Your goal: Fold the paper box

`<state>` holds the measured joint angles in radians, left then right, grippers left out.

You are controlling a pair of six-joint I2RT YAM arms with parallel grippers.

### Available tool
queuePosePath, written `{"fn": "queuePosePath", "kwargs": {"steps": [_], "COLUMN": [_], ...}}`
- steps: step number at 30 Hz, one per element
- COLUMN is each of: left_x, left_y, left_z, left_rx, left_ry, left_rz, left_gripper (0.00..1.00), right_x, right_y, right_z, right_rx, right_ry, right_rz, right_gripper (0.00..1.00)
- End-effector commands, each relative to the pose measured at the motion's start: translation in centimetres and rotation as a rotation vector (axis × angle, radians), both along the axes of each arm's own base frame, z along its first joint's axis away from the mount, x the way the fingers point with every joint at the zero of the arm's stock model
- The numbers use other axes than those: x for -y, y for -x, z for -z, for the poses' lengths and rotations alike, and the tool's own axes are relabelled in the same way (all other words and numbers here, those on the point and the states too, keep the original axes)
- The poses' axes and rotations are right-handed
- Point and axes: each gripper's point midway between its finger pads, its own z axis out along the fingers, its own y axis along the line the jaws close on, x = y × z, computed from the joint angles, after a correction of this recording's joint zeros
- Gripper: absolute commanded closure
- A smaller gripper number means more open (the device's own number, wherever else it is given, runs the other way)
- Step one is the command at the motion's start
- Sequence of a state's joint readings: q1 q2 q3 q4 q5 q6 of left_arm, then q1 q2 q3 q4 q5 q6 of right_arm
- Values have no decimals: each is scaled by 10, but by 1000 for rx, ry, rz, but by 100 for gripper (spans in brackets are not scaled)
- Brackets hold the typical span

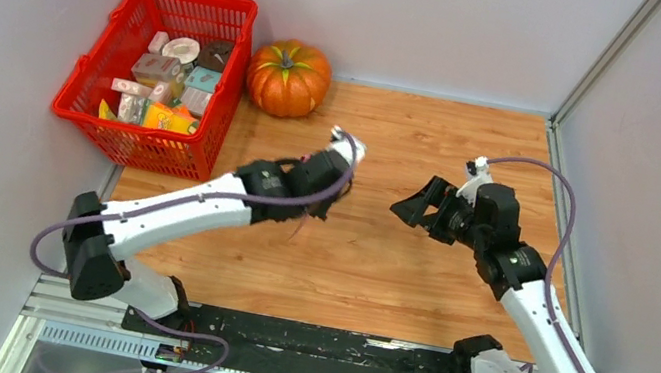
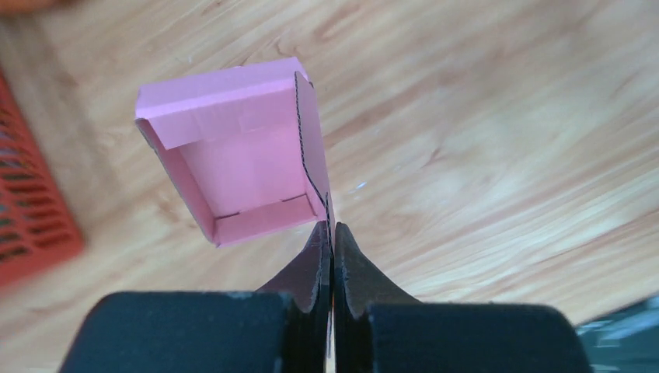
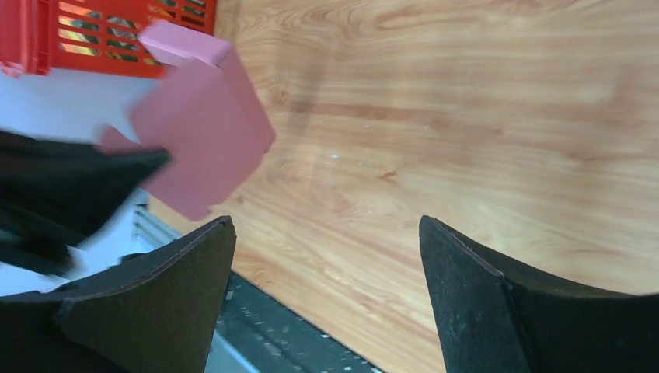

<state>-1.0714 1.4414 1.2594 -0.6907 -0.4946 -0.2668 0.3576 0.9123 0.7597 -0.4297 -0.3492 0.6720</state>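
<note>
The paper box (image 2: pixel 241 155) is a small pink folded tray with its open side facing the left wrist camera, held above the wooden table (image 1: pixel 394 268). My left gripper (image 2: pixel 330 229) is shut on the box's right side wall, which is pinched between its fingertips. In the top view the left gripper (image 1: pixel 321 207) points down over mid-table and hides the box. The right wrist view shows the box's closed outside (image 3: pixel 206 128), up and to the left. My right gripper (image 3: pixel 326 233) is open and empty, a short way right of the box (image 1: pixel 409 208), jaws wide apart.
A red basket (image 1: pixel 157 76) full of small packages stands at the back left, with an orange pumpkin (image 1: pixel 288 76) beside it. The basket also shows at the left edge of the left wrist view (image 2: pixel 31 202). A black rail (image 1: pixel 280 340) runs along the table's near edge.
</note>
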Motion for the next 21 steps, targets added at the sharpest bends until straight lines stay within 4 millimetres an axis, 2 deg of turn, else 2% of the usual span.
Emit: {"fn": "queuePosePath", "kwargs": {"steps": [1,2,3,4,5,6,8,9,10,12,13,16,21], "left_x": [-10,-10,-10,-26,-26,-26,-25,-22,-17,-15,-16,-24,-17], "left_y": [11,11,11,7,11,11,13,13,9,12,11,7,-10], "left_z": [-30,-34,-35,-26,-27,-25,-16,-12,-10,7,14,34,47], "left_rx": [-315,-372,-437,-492,-560,-617,-731,-781,-809,-896,-912,-930,-910], "left_ry": [395,450,528,524,555,591,627,670,718,759,761,766,929], "left_rz": [-293,-340,-458,-574,-626,-702,-777,-850,-870,-979,-1023,-1169,-1279], "left_gripper": [100,100,100,100,100,100,100,100,100,100,100,100,100], "right_x": [18,13,-4,-12,-15,-36,-50,-66,-74,-87,-87,-70,-60], "right_y": [6,6,17,20,18,35,38,52,57,66,64,50,54], "right_z": [10,9,6,3,-1,-5,-16,-18,-17,-18,-14,-9,4], "right_rx": [84,109,144,204,260,322,447,488,505,542,532,488,428], "right_ry": [223,240,257,294,339,354,401,393,393,394,416,486,472], "right_rz": [-54,-79,-146,-199,-191,-280,-324,-399,-437,-501,-486,-374,-352], "right_gripper": [9,9,9,9,8,8,7,7,7,6,6,5,2]}}
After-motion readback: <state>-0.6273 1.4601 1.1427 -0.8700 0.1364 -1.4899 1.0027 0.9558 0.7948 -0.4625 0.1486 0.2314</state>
